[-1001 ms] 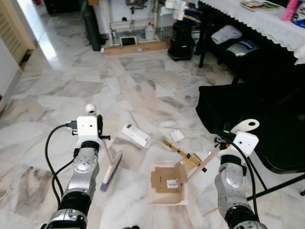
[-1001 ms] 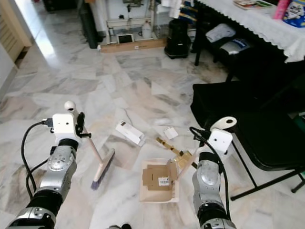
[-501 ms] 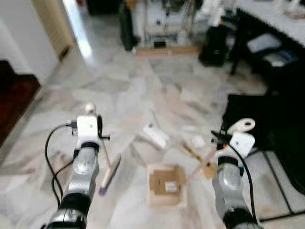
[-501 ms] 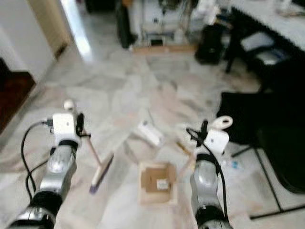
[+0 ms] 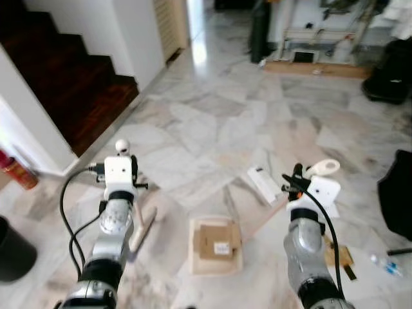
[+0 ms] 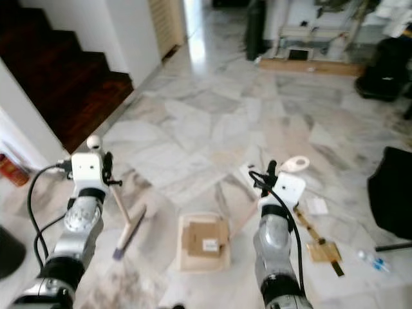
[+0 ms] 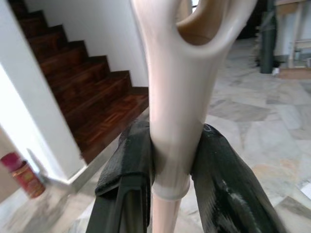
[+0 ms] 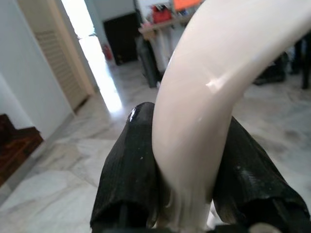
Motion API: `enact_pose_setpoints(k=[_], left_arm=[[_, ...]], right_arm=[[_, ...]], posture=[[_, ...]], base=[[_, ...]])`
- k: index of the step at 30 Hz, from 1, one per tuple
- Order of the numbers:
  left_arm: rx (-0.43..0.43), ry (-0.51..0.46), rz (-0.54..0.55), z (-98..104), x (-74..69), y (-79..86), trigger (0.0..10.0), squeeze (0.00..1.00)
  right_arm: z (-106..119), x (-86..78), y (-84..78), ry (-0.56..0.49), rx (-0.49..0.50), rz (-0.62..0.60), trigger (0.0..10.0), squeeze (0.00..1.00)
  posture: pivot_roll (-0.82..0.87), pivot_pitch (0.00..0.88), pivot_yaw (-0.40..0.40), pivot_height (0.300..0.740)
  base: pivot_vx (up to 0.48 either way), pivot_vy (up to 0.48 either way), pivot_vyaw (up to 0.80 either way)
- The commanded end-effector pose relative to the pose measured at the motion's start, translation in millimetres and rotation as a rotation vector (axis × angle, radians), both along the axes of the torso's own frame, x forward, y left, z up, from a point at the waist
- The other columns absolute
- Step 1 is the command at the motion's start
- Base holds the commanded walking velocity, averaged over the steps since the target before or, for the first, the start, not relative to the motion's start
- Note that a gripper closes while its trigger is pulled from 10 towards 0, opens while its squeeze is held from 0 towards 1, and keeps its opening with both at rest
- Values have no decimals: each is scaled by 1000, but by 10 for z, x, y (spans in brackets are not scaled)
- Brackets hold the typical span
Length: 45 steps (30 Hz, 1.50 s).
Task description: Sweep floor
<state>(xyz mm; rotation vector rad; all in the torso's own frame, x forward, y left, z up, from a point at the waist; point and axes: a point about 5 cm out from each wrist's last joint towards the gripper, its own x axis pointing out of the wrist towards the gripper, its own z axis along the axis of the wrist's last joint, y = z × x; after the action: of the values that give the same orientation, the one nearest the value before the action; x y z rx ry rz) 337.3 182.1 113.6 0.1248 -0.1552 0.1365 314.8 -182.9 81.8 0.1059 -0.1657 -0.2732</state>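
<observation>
On the marble floor (image 5: 212, 129) directly ahead of the robot, at 6 o'clock in the head views:

Item 1. Left gripper (image 7: 167, 160), both black fingers pinching the cream plastic handle of a long-handled broom (image 6: 131, 227). Handle slants down toward 5 o'clock; the brush head rests on or just above the floor at 9 o'clock of the dustpan.

Item 2. Right gripper (image 8: 187, 160), fingers clamped on the curved cream handle of a flat cream plastic dustpan (image 5: 215, 246). The handle runs from the gripper toward 8 o'clock; the pan lies flat on the floor between the two arms.

Item 3. Brown cardboard piece with a white label (image 5: 216, 241), already lying in the dustpan.

Item 4. White rectangular carton (image 5: 264, 184), loose on the floor at 1 o'clock of the pan, near it.

Item 5. Flattened brown cardboard scrap (image 6: 323, 250) and small white paper slip (image 6: 317, 205), loose at 3 o'clock, beyond the right arm.

Item 6. Dark wooden staircase (image 5: 71, 77) at 10 o'clock, well apart.

Step in hand, by judgement: collecting, partly done, with litter outstanding. The next move calls for bringing the pan's lip up to the white carton and drawing the broom behind it to push it in.
</observation>
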Motion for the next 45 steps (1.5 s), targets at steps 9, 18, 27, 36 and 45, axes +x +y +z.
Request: enact_pose_setpoints(k=[9,18,27,36,45], left_arm=[[-24,-33,3,63,25,-20,10000,0],[-23,-32,9,69,23,9,10000,0],[-21,-34,15,85,24,30,10000,0],[-21,-33,19,88,21,36,10000,0],[-22,-34,22,90,13,46,10000,0]], right_arm=[[147,67,53,-61,6,27,10000,0],[138,82,103,-52,14,48,10000,0],[149,93,86,-53,12,44,10000,0],[143,88,68,-47,9,39,10000,0],[144,97,107,-45,16,48,10000,0]], posture=[[-52,0,38,740],[-43,0,41,740],[-44,0,46,740],[-42,0,45,740],[-36,0,41,740]], base=[[0,0,0],[0,136,0],[0,369,0],[0,368,0],[0,370,0]])
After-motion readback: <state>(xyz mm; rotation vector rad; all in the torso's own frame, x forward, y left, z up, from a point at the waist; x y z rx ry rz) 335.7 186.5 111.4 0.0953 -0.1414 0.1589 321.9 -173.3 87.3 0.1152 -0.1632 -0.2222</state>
